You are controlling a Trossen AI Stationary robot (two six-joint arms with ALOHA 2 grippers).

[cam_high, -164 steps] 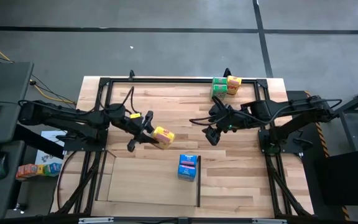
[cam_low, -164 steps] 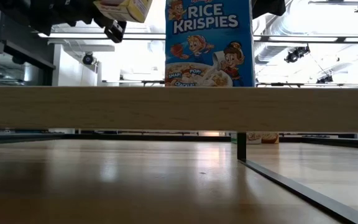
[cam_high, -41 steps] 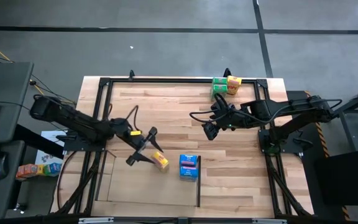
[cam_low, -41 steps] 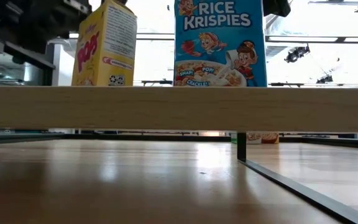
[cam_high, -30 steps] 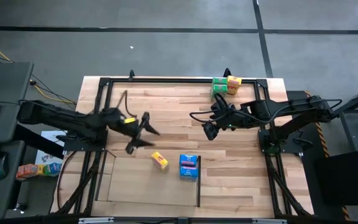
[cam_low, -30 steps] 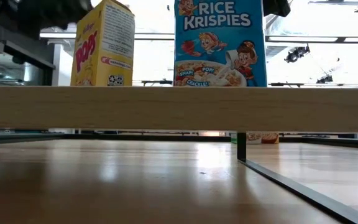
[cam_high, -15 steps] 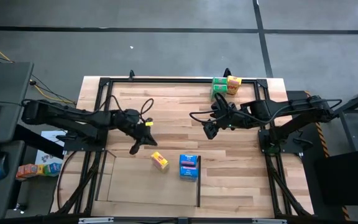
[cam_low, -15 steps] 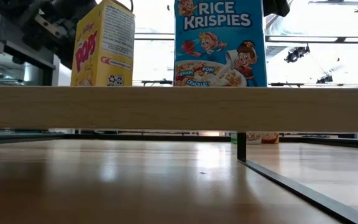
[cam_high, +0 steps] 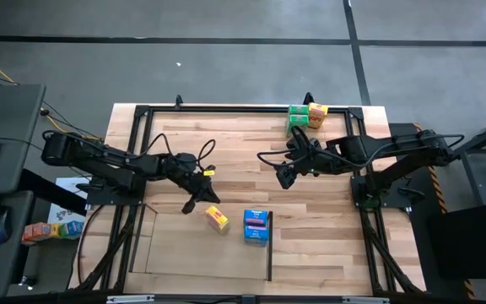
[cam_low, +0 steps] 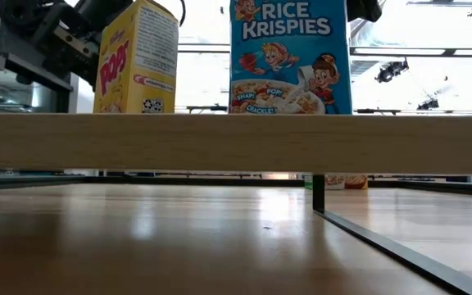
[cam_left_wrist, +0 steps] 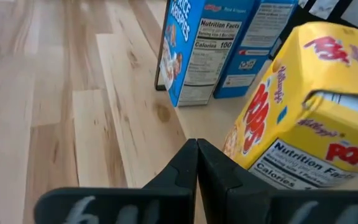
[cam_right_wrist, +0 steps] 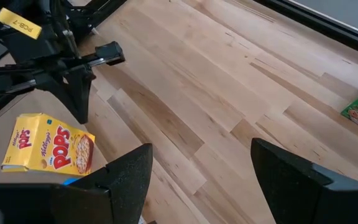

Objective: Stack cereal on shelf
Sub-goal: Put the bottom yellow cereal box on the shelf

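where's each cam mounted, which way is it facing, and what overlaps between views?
High: overhead, straight down; both arms, left gripper shut, right gripper open.
Low: table height, looking level past a wooden rail; dark arm parts top left.
Left wrist: past its shut fingers.
Right wrist: over its open fingers.
Shared: yellow box and blue box show in high, low, left wrist.

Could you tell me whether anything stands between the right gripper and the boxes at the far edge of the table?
Nothing visible does. The right gripper hangs open over bare table, and the green boxes and yellow box stand just beyond it at the far edge, with only open wood between.
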